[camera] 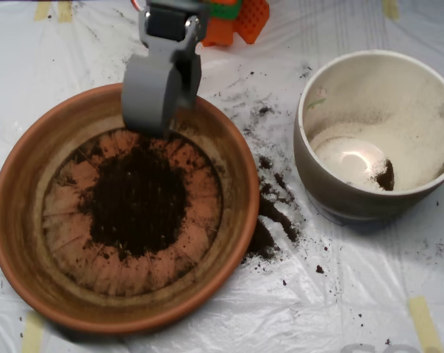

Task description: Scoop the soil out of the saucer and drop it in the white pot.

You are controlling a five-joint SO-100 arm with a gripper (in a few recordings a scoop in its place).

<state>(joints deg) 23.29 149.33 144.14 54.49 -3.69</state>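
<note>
**Mia:** Grey and round like a clam shell, our claw [157, 99] hangs over the back edge of the big flat orange clay saucer [31, 213]. Its mouth points down toward the dirt.

**Ben:** Are its two halves spread or pressed together?

**Mia:** They are spread. We see both grey halves, with a dark gap between them.

**Ben:** Where is the dark, crumbly soil [137, 198]?

**Mia:** Most of it sits in a heap in the middle of the saucer, just in front of the claw. Some crumbs [277, 213] have spilled on the white plastic sheet covering the bench [354, 294], between the saucer and the dusty white round pot [332, 187] on the right. One little clump [385, 176] lies at the bottom of the pot.

**Ben:** So we think the job has hardly begun?

**Mia:** Yes, nearly all the dirt is in the saucer.

**Ben:** How do we do this scoop well?

**Mia:** We should bring the claw down onto the thick part of the heap, not the thin edge. We should push in deep, so it takes a full bite. Then we should lift it slowly and keep it level.

**Ben:** And the trip over?

**Mia:** We should stop right above the pot's middle before we let go. Otherwise more crumbs could fall on the sheet.
</note>
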